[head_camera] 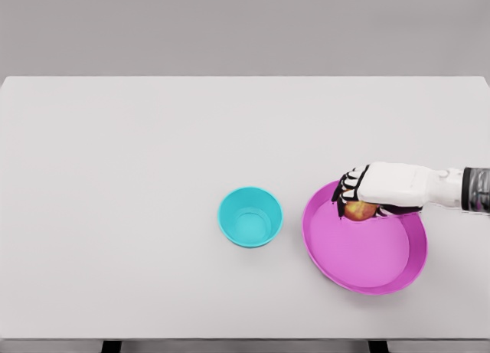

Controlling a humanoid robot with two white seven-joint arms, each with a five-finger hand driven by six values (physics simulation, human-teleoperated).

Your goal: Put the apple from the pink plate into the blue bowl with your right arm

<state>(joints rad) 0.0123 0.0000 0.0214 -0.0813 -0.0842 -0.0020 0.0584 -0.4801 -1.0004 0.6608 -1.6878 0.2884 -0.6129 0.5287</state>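
My right robot hand point(358, 194) on the apple point(360, 210), over the pink plate point(367, 265).
Fingers curled around the apple at plate's far rim. Blue bowl point(250, 217) just left of plate, on table point(153, 177).

A broad white table point(153, 215) fills most of the head view, its top smooth and matte, with rounded far corners at about 10 and 2 o'clock. Beyond its far edge, toward 12 o'clock, a plain grey wall point(245, 27) runs across the whole width, featureless and slightly lighter toward the middle. Light is soft and even, casting only faint shadows. Along the near edge, at 7 and 5 o'clock, two dark table legs point(112, 346) show against a grey strip of floor point(245, 346).
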